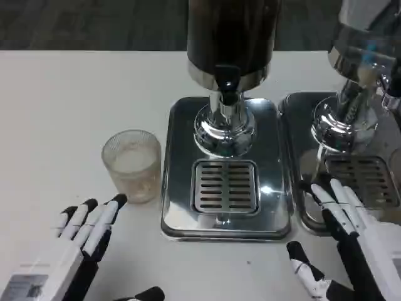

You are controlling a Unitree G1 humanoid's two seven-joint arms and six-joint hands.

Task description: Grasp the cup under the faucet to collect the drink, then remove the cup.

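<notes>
Right at the near edge, both hands sit low over the white table (75, 94). The left hand (75, 241) is spread and holding nothing, its black-tipped fingers pointing up toward the clear, ribbed glass cup (133, 164), the nearest fingertip just short of the cup's base, not touching as far as I can tell. The right hand (351, 251) is likewise released, fingers apart, lying over the near corner of the right-hand steel tray (301, 125), thumb hanging off toward the table.

Moving up, that cup stands upright on the table, just beside the left rim of the middle polished steel drip tray (182, 125), outside it, not under the spout. It looks pale and cloudy inside; I cannot tell how full.

On the tray, the slotted grate (225, 186) lies bare. Behind it rises the shiny chrome pedestal (224, 128), and above that the black faucet tap (227, 84) on the dark drink dispenser (232, 31). Far right, a second chrome dispenser (360, 56) stands over its own tray.
</notes>
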